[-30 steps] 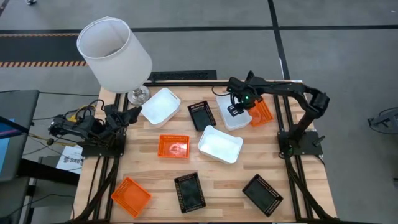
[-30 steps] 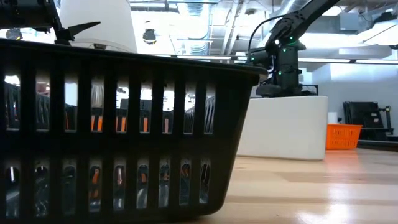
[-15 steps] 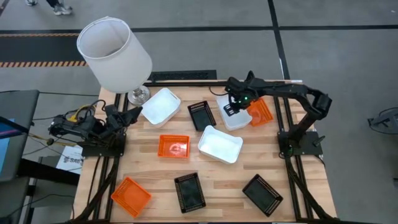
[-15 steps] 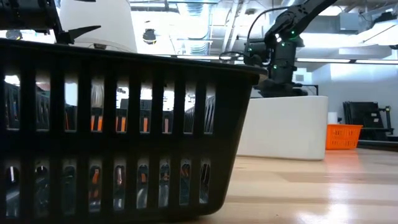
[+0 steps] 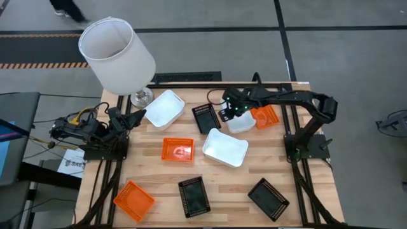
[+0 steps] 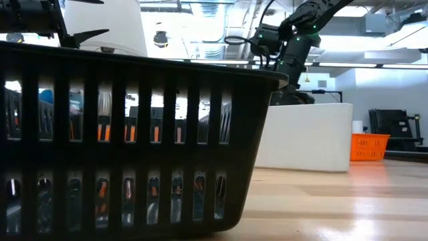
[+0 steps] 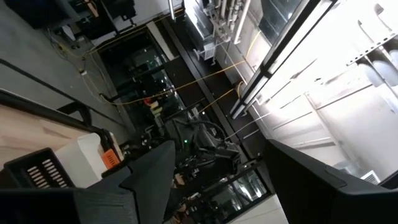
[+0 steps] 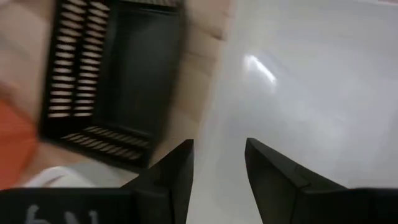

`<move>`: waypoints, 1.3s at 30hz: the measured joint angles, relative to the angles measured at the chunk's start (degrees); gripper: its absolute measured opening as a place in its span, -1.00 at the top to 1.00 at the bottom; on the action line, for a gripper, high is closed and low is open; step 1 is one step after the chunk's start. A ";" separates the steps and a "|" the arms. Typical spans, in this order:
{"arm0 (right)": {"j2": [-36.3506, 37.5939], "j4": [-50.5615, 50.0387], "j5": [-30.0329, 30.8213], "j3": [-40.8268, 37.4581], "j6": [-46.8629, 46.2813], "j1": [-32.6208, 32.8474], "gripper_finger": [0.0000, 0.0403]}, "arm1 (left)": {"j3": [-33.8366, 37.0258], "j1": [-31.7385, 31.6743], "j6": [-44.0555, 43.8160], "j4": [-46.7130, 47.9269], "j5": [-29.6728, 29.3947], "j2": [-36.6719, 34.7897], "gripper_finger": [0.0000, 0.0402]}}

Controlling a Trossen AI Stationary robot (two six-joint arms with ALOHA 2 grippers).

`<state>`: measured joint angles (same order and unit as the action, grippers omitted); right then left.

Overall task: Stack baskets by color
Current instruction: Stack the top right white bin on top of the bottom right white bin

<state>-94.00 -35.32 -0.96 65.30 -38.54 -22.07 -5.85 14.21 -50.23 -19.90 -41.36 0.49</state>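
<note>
Looking down on the wooden table [image 5: 159,184], we counted nine small shallow baskets, all lying apart or nearly so. Three were solid white with smooth glossy walls: one [image 5: 164,108] toward the far left corner, one [image 5: 224,147] near the middle, and one [image 5: 241,122] toward the far right. Three were orange with mesh sides: one [image 5: 177,150] left of the middle, one [image 5: 133,200] at the near left corner, and one [image 5: 266,116] just beside the far-right white one. Three were black and slotted: one [image 5: 206,118] by the far edge, one [image 5: 194,195] at the near edge, and one [image 5: 268,198] toward the near right corner.

The right gripper [image 5: 230,112] hung over the gap between the far black basket and the far-right white one; in its wrist view its fingers [image 8: 171,177] stood partly apart with nothing between them. The left gripper [image 5: 130,119] waited at the table's left edge, its fingers [image 7: 146,180] spread wide and holding nothing. A big white lampshade [image 5: 116,55] stood at the far left corner.
</note>
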 joint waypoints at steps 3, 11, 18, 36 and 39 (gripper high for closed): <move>-0.02 3.07 -1.67 0.00 0.03 0.94 0.18 | 0.00 -0.01 -0.03 0.00 0.00 -0.01 -0.18; 0.72 -2.80 0.57 4.26 0.86 0.11 0.21 | 0.01 -0.01 -0.87 -0.02 0.02 0.00 -0.18; 0.68 -19.64 7.46 8.02 4.30 -2.50 0.26 | 0.02 0.00 -0.36 0.02 0.02 -0.02 -0.18; -0.02 -18.88 11.49 0.10 7.09 -7.34 -0.12 | 0.02 -0.01 -0.43 1.70 0.00 -0.01 -0.18; -0.01 -17.59 11.46 -1.26 7.09 -7.34 -0.10 | 0.02 -0.01 -0.45 1.73 -0.04 -0.01 -0.18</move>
<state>-94.01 -52.91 10.50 64.03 -31.44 -29.41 -5.82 14.20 -50.68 -18.17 -41.41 0.48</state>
